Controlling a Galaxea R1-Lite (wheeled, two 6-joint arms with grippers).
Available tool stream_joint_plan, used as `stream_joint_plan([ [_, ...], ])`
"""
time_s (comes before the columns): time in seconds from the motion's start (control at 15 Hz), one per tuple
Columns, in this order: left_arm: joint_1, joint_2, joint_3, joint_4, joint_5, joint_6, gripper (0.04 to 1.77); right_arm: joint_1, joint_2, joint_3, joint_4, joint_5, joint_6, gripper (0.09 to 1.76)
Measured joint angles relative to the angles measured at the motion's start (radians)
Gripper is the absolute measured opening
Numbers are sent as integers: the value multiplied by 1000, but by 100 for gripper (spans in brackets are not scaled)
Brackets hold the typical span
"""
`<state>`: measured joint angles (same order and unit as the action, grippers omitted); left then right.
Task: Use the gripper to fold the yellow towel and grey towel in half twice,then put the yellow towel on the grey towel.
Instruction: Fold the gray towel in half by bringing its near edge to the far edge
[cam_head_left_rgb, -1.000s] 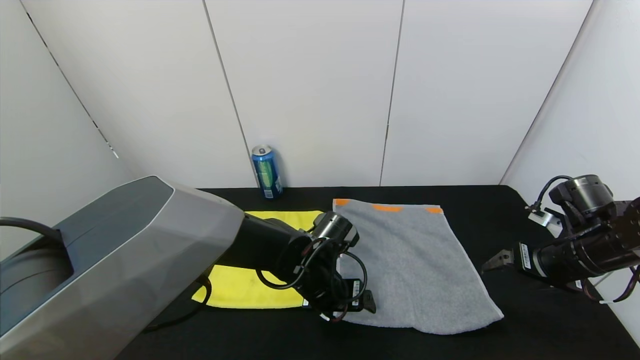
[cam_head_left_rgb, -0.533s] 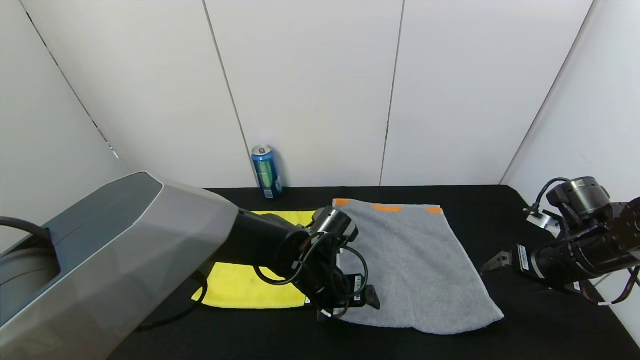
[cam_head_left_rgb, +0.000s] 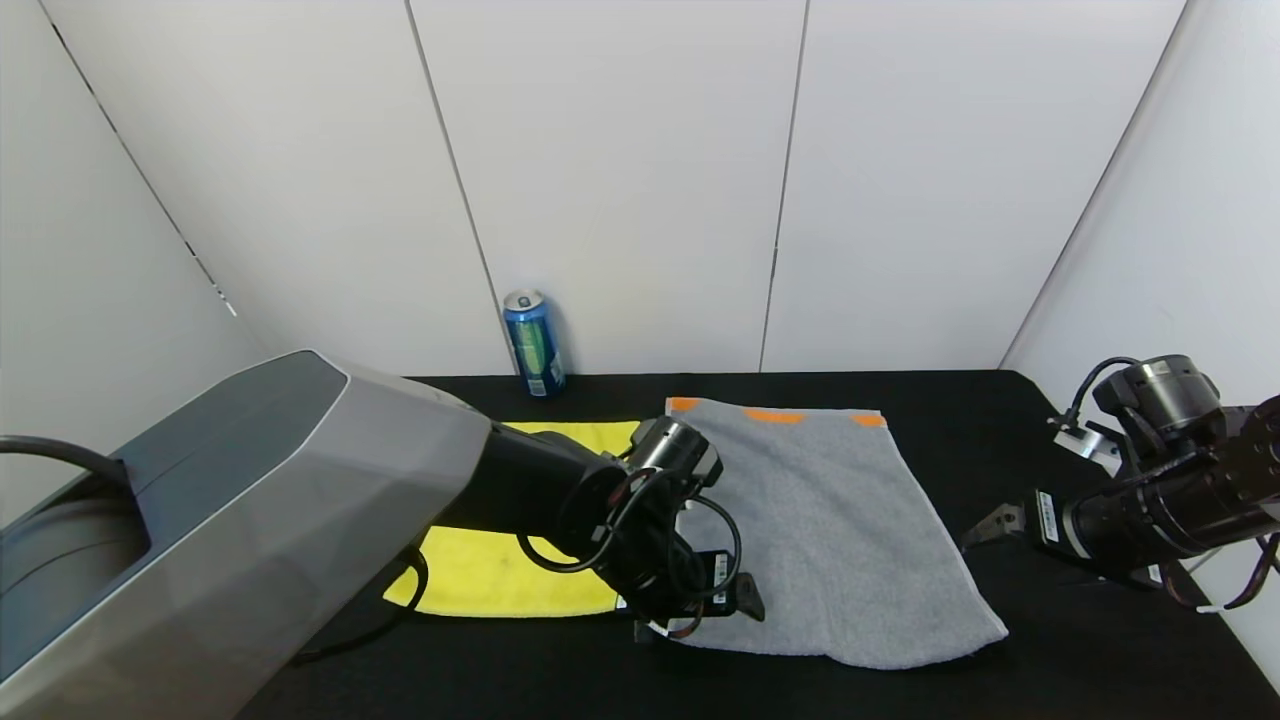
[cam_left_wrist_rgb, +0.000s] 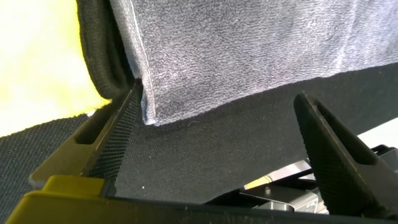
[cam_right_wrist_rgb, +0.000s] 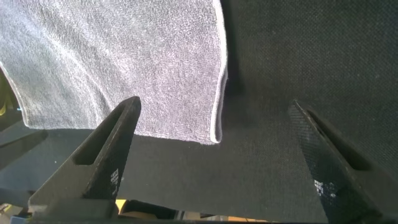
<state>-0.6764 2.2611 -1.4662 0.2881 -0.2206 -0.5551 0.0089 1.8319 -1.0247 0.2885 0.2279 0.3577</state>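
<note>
Left gripper (cam_head_left_rgb: 745, 600) | fingers spread, has edged onto grey towel (cam_head_left_rgb: 840, 520)'s near-left corner beside yellow towel (cam_head_left_rgb: 500, 580) | right gripper (cam_head_left_rgb: 990, 522) spread, waiting off right edge | first fold not begun, both flat on counter (cam_head_left_rgb: 1050, 660)

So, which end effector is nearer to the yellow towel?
Left. The left end effector sits open at the near corner of the grey towel, right beside the yellow towel. The right end effector hangs open beyond the grey towel's right side.
</note>
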Motion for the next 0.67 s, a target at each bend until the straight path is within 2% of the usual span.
stream_joint_plan([
  [0.67, 0, 7, 1, 2, 0, -4, 172, 0, 8, -1, 0, 0, 1, 171],
])
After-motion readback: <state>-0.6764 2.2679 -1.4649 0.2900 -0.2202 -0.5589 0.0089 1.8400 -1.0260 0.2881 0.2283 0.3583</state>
